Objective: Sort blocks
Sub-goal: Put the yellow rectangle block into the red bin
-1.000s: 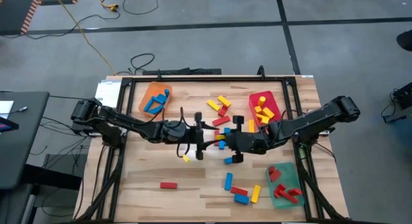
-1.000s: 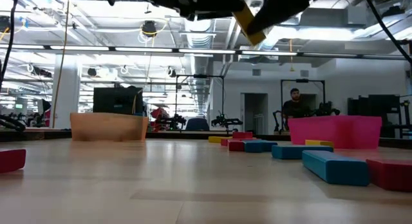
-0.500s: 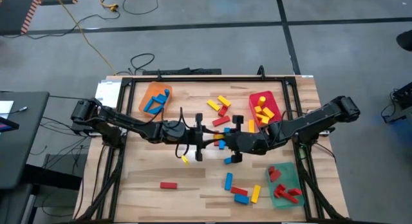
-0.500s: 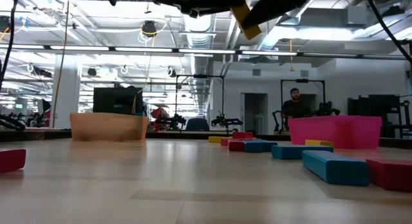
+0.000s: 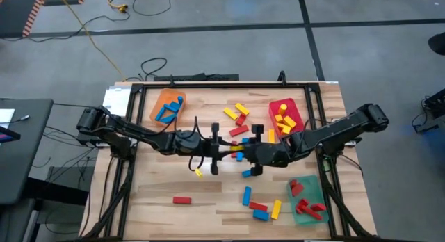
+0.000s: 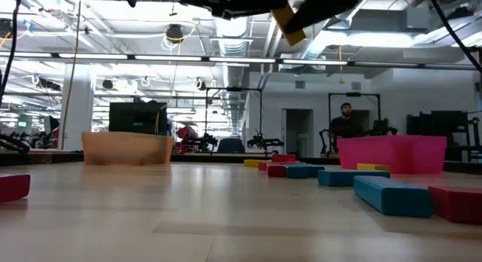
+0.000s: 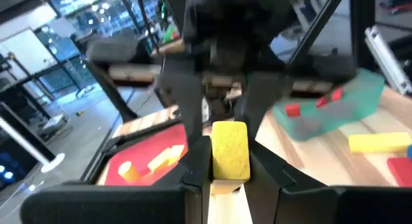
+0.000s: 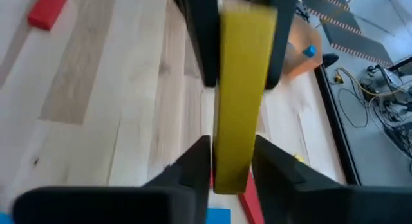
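Observation:
Above the middle of the table my two grippers meet around one yellow block [image 5: 237,151]. My left gripper [image 5: 229,149] is shut on one end of it; in the left wrist view its fingers press both sides of the yellow block [image 7: 230,150]. My right gripper [image 5: 245,153] faces it at the other end, and in the right wrist view its fingers stand just off the yellow block [image 8: 239,89], slightly open. The low view shows the yellow block [image 6: 288,25] high above the table. Loose red, yellow and blue blocks [image 5: 238,117] lie behind the grippers, with more blocks [image 5: 259,206] in front.
An orange tray [image 5: 165,101] with blue blocks sits at the back left. A red tray [image 5: 295,110] with yellow blocks is at the back right, and a green tray [image 5: 306,213] with red blocks at the front right. A lone red block [image 5: 182,199] lies front left.
My left gripper has closed onto the yellow block, and my right gripper's fingers have eased off it. The block rose a little in the low view. Both arms hardly moved.

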You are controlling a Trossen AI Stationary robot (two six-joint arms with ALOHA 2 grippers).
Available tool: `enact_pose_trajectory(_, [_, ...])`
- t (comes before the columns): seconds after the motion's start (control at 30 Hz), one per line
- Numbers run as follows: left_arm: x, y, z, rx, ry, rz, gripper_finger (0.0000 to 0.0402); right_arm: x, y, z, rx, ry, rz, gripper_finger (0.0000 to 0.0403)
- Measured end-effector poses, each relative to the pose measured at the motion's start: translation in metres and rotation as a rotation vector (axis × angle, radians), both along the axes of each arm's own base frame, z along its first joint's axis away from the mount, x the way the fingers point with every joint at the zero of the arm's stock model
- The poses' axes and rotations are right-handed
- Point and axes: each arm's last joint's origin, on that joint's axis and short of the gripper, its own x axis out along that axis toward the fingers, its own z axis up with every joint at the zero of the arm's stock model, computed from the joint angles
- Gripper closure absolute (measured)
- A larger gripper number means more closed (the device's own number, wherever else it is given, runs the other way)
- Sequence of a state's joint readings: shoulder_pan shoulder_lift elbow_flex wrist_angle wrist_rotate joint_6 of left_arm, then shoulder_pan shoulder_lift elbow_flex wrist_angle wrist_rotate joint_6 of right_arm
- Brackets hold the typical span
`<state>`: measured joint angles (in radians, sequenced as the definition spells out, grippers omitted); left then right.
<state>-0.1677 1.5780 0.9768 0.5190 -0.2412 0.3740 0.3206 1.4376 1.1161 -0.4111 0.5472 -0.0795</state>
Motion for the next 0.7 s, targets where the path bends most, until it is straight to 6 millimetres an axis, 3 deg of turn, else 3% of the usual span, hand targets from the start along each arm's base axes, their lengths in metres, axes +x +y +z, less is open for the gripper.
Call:
enact_pose_trajectory(0.17, [0.0,0.0,0.001,0.02,-0.011,-0.007,0.0345,-0.004,-0.001,-0.004,0.001,0.049,-0.018,0.0224])
enact_pose_trajectory(0.3, [0.0,0.0,0.002,0.021,-0.015,-0.016,0.0345,-0.007,-0.003,-0.004,-0.007,0.059,-0.052,0.0206])
enact_pose_trajectory(0.43, [-0.001,0.0,0.003,0.022,-0.019,-0.019,0.0345,-0.011,-0.002,0.004,0.002,0.026,-0.047,0.0223])
enact_pose_trajectory(0.7, [-0.001,0.0,0.005,0.02,-0.036,-0.023,0.0345,-0.015,-0.002,0.009,0.054,0.017,0.0,0.0303])
